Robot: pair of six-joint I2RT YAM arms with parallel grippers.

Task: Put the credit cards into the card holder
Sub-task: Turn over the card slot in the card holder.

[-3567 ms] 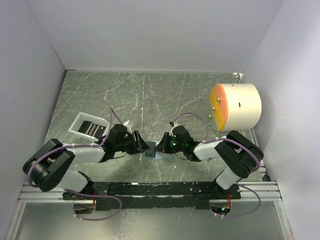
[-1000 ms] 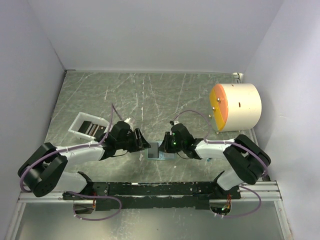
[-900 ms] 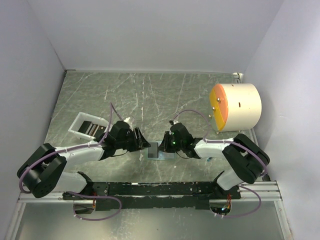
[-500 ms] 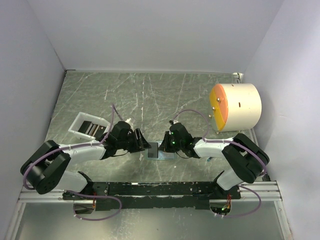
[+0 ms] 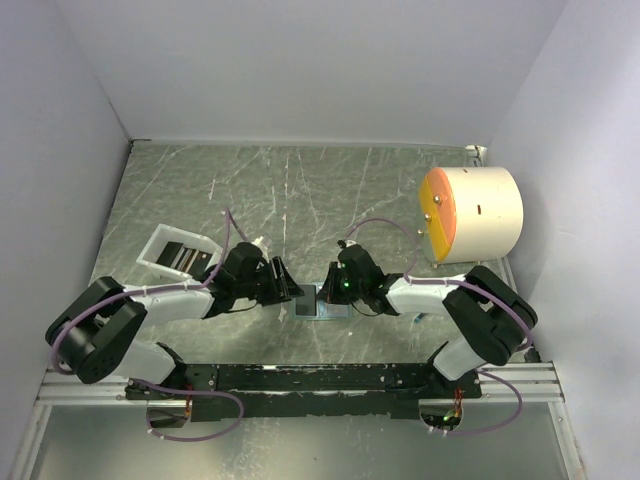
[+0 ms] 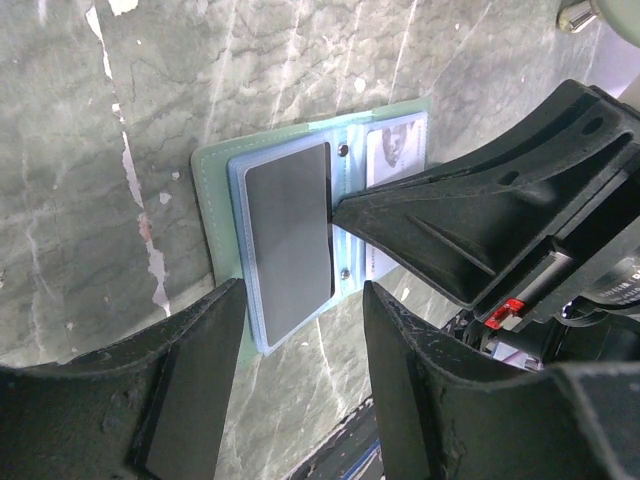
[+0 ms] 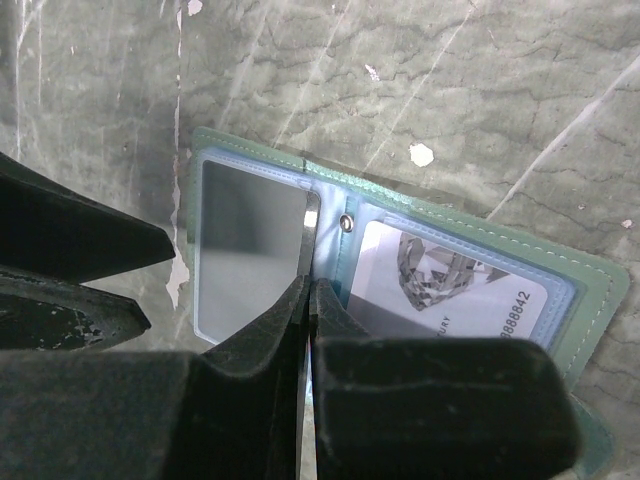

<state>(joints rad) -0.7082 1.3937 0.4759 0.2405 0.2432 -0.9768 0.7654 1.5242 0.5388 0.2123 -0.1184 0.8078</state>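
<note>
The wallet (image 5: pixel 317 300) lies open and flat on the marbled grey-green table (image 5: pixel 300 190), between the two grippers near the front edge. Its outer skin is pale sage-green with stitched edges (image 7: pixel 590 290); inside are glossy light-blue pockets, with a small round metal stud (image 7: pixel 347 222) by the fold. A smooth dark card (image 6: pixel 288 235), rectangular with rounded corners, sits on the left half, and a printed card (image 7: pixel 450 290) with a faceted pattern and digits shows through the clear right pocket. The right gripper (image 7: pixel 308 285) has its matte black fingers pressed together into a narrow wedge, the tip at the dark card's inner edge beside the fold; whether it nips that edge cannot be told. The left gripper (image 6: pixel 300 300) is spread, its scuffed black fingers (image 6: pixel 200 380) straddling the wallet's near end without touching it. To the left a shallow white tray (image 5: pixel 160 243) holds more dark cards (image 5: pixel 185 257). At the right rests a white drum (image 5: pixel 480 210) with an orange-yellow face.
</note>
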